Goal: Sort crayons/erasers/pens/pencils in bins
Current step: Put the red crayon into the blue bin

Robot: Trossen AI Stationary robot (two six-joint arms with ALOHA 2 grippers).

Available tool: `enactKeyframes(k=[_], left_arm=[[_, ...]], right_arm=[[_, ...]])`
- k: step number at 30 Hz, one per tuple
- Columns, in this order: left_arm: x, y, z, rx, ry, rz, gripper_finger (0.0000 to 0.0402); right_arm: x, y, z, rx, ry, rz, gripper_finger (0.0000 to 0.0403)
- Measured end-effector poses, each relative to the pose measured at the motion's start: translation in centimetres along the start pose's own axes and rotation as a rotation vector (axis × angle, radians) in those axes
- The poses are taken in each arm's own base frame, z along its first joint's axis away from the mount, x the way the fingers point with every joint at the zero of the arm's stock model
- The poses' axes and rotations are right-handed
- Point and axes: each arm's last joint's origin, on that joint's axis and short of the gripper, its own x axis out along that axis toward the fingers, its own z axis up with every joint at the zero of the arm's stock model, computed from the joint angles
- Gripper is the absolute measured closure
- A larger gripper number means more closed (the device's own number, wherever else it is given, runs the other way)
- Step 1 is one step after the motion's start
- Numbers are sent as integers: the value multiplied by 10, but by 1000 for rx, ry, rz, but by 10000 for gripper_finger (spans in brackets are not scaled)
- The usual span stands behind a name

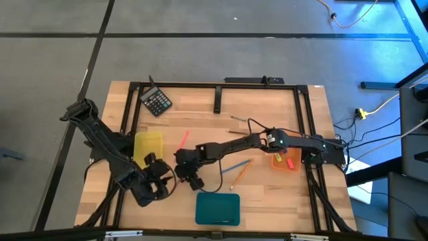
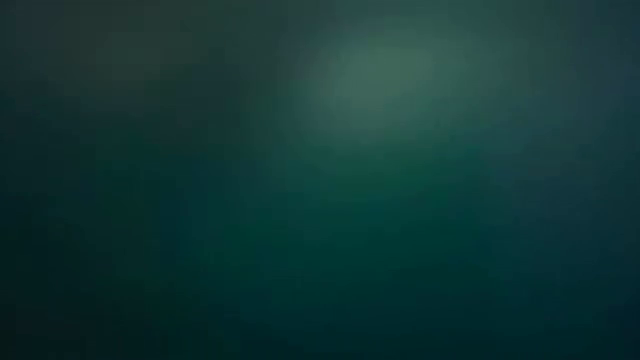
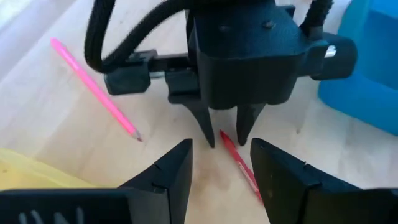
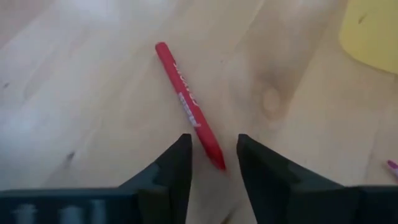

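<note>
A short red crayon (image 4: 185, 99) lies flat on the wooden table. My right gripper (image 4: 214, 155) is open and points down at it, one finger on each side of the crayon's near end, with no touch showing. The left wrist view shows the same right gripper (image 3: 222, 138) standing over the crayon (image 3: 236, 158). My left gripper (image 3: 221, 180) is open and hangs just beside it, touching nothing. In the high view the two grippers meet between the yellow bin (image 1: 148, 147) and the teal bin (image 1: 217, 209). The orange bin (image 1: 284, 161) holds small pieces.
A pink pen (image 3: 93, 87) lies near the yellow bin. Blue and orange long sticks (image 1: 239, 171) lie to the right of the grippers, and dark sticks (image 1: 235, 127) lie farther back. A black calculator (image 1: 156, 102) sits at the far left. The low view shows nothing but darkness.
</note>
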Motion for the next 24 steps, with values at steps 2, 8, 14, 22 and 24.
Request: enactKeyframes(k=[2, 8, 14, 22, 24], left_arm=[[2, 2, 2, 0, -4, 16, 246], [7, 6, 9, 24, -18, 54, 246], [13, 11, 16, 67, -17, 93, 246], [22, 29, 27, 84, 11, 231, 246], [23, 33, 29, 80, 36, 249, 246]], right_arm=[[-2, -3, -2, -16, 14, 0, 289], [-4, -10, -4, -56, 19, -10, 371], [-4, -11, -5, -78, 21, -17, 390], [-26, -22, -5, -39, 101, -30, 395], [-40, -27, -4, -21, 134, -41, 392]])
